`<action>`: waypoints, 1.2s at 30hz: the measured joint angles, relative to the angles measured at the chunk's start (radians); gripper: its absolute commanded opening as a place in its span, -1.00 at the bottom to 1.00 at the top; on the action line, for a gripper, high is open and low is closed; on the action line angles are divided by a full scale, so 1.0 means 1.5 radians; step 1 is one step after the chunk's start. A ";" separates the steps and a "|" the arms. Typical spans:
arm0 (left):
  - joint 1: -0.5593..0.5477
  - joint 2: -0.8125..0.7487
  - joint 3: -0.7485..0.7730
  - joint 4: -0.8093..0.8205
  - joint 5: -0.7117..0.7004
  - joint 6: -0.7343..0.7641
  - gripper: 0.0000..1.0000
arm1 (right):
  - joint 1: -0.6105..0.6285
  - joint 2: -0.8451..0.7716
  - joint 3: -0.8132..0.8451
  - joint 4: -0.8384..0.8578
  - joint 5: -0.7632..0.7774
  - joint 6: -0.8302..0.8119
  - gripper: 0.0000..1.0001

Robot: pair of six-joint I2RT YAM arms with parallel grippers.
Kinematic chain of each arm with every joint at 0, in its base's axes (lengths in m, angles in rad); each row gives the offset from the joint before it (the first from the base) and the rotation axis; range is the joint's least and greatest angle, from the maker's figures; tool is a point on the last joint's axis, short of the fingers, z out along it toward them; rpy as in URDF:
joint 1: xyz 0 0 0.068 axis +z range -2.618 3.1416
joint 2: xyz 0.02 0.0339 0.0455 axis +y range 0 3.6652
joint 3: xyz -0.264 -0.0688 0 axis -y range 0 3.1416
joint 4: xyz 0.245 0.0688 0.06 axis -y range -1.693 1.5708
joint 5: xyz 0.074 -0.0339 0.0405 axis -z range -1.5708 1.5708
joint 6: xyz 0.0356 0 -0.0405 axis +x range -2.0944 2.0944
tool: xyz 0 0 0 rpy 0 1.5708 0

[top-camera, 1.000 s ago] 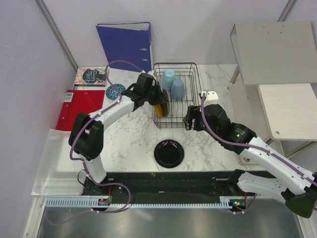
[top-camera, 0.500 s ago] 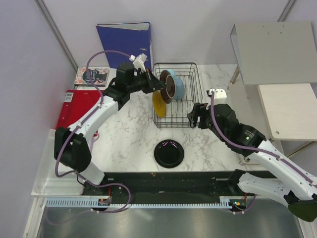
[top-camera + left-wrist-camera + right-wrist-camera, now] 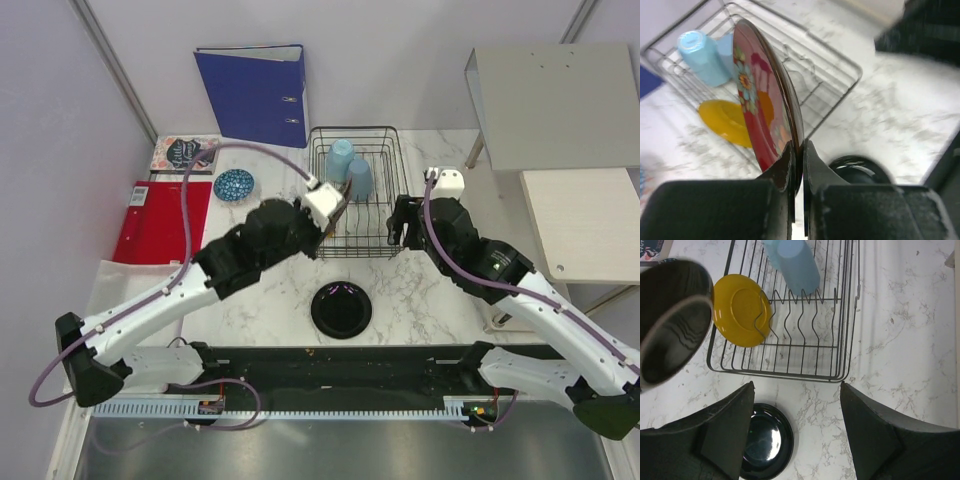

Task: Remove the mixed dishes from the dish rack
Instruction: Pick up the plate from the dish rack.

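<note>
My left gripper (image 3: 801,145) is shut on the rim of the red floral plate (image 3: 757,105), held on edge above the table in front of the dish rack (image 3: 830,80). In the top view the left gripper (image 3: 325,225) hides that plate; the right wrist view shows the plate's dark back (image 3: 670,325). The yellow plate (image 3: 741,310) stands between the prongs of the dish rack (image 3: 372,200). Two pale blue cups (image 3: 340,158) (image 3: 360,178) lie at its far end. The small blue bowl (image 3: 233,184) sits on the table to the rack's left. My right gripper (image 3: 796,385) hangs open by the rack's near right corner, holding nothing.
A black plate (image 3: 341,308) lies on the marble in front of the rack. A blue ring binder (image 3: 255,92) stands at the back, with a book (image 3: 182,153) and a red folder (image 3: 155,220) at the left. A grey box (image 3: 555,95) sits at the far right.
The left gripper has lifted the red floral plate out of the rack and drawn it toward the near side. The right gripper has edged closer to the rack's right corner.
</note>
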 measured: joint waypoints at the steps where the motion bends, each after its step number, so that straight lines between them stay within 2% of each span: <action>1: -0.029 -0.019 -0.035 0.005 -0.044 0.033 -0.97 | -0.003 0.008 0.006 -0.001 -0.001 0.001 0.54; 5: -0.144 -0.085 -0.213 0.056 -0.245 0.185 -0.97 | -0.018 0.039 0.024 -0.008 -0.002 0.006 0.54; 9: -0.243 -0.116 -0.337 0.121 -0.405 0.330 -0.96 | -0.038 0.047 0.025 -0.018 -0.036 0.011 0.54; 12: -0.298 -0.137 -0.403 0.244 -0.496 0.458 -0.97 | -0.050 0.053 0.025 -0.017 -0.091 0.013 0.54; 15: -0.344 -0.139 -0.453 0.424 -0.563 0.606 -0.97 | -0.052 0.053 0.014 0.002 -0.171 0.016 0.54; 19: -0.406 -0.114 -0.499 0.628 -0.609 0.765 -0.96 | -0.051 0.051 -0.008 0.026 -0.268 0.019 0.53; 24: -0.440 -0.054 -0.507 0.758 -0.613 0.863 -0.96 | -0.051 0.049 -0.019 0.054 -0.341 0.027 0.52; 29: -0.442 -0.024 -0.507 0.789 -0.613 0.881 -0.97 | -0.051 0.018 -0.019 0.077 -0.338 0.032 0.51; 36: -0.446 -0.019 -0.504 0.747 -0.612 0.872 -0.97 | -0.052 -0.019 -0.019 0.091 -0.319 0.036 0.52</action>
